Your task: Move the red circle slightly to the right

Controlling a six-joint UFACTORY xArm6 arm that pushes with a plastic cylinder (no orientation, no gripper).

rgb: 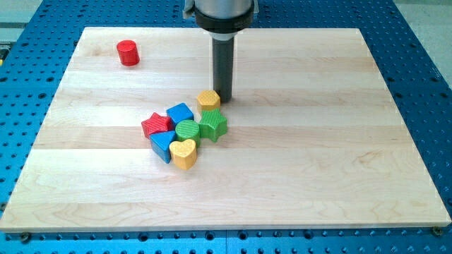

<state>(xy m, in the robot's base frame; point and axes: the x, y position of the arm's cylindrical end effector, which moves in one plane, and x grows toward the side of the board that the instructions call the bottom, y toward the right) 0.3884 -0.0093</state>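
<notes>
Nearest the camera sits a yellow heart-shaped block (pixel 184 153), the near end of a tight cluster around the middle of the wooden board (pixel 318 162). Touching it are a blue block (pixel 163 145) on its left and a green round block (pixel 188 130) just beyond it; further into the group lie a red star (pixel 157 125), a second blue block (pixel 181 113), a green star-like block (pixel 212 125) and, farthest, a yellow block (pixel 209 99).

My tip (pixel 224 97) rests on the board just to the right of that far yellow block, so close I cannot tell whether they touch. There are no jaws to open or close here: the arm ends in a plain rod that holds nothing.

The red circle (pixel 128 53) stands alone in the far left corner, well apart from the cluster and from my tip.

To do this well, I judge the tip should first pull away from the cluster without dragging the yellow block, travel toward the far left, and pass round the circle to reach its left side. From there a short, slow push to the right through the circle's middle should shift it; an off-centre contact could send it toward the far edge or back toward the near side. Stopping early matters, since only a small move is asked.
</notes>
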